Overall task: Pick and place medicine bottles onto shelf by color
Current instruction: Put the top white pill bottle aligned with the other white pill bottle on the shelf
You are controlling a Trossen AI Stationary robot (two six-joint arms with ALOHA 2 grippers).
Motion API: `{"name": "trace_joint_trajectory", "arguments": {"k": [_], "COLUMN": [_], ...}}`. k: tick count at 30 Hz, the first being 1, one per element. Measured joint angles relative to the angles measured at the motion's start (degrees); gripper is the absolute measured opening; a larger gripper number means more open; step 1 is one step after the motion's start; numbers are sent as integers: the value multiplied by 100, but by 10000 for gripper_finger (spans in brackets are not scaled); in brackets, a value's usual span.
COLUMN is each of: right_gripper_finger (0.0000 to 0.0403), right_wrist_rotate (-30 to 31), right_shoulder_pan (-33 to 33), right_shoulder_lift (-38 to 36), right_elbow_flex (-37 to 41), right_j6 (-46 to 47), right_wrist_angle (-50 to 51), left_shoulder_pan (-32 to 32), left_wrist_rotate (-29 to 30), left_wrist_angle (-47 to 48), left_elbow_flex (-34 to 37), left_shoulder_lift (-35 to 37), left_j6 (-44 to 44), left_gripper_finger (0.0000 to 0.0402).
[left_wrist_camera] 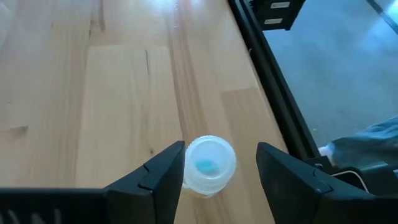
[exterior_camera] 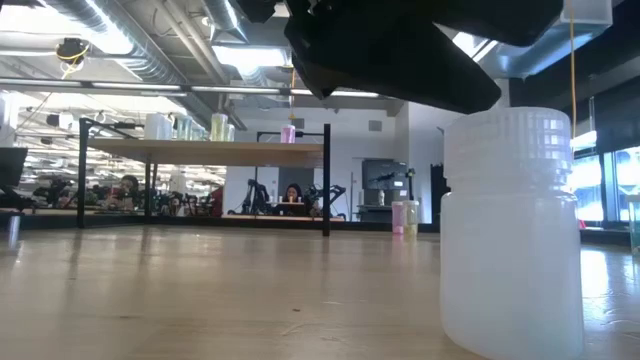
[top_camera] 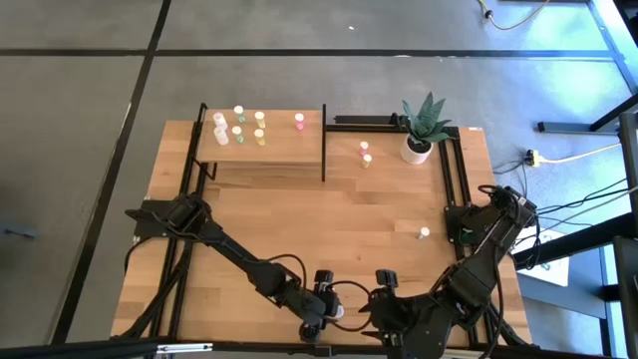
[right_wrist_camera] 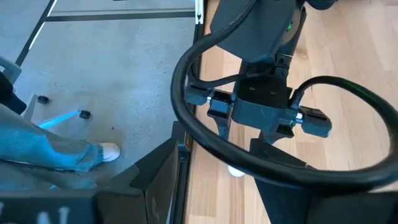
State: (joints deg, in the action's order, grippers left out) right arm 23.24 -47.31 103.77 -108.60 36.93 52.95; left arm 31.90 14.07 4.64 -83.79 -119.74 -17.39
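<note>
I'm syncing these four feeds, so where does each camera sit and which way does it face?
High: overhead, straight down; both arms, shelf, plant.
Low: table height, level toward the shelf; an arm overhead, a bottle close up.
Left wrist: on the left arm, down past the left gripper straddling that bottle.
Right wrist: on the right arm, toward the left arm; right gripper open.
Shared: low and left wrist show the same bottle.

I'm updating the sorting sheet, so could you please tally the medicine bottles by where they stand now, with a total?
medicine bottles on the shelf: 7 (tiny, so approximate)
medicine bottles on the tabletop: 4
Total: 11
</note>
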Motion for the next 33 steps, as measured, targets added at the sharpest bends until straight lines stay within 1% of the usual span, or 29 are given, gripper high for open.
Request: {"name": "trace_joint_trajectory", "arguments": {"k": [6,9,16,25,33], "right_gripper_finger": [202,202,202,202,202], "right_wrist_rotate": [-2,-17,-49,-46,-46], "right_shoulder_pan": [0,0,-2,0,-2], "right_shoulder_lift": [0,0,-4,-7,-9], "right_elbow_flex": [0,0,-2,-4,-4], "right_j6": [5,39,76,57,57], "right_wrist_angle": [0,2,0,1,0], "left_shoulder_pan": [-2,0,-1,-9,-7], "left_wrist_rotate": [15,-105,60,167,163], "left_wrist_angle": [-59,-142,-198,-218,-255], "left_elbow_flex": [0,8,7,7,6], "left_shoulder_lift": [-154,-298,-289,-289,-341], "left_j6": [-4,-22,-5,-473,-505], "left_gripper_finger": [192,192,192,192,192]}}
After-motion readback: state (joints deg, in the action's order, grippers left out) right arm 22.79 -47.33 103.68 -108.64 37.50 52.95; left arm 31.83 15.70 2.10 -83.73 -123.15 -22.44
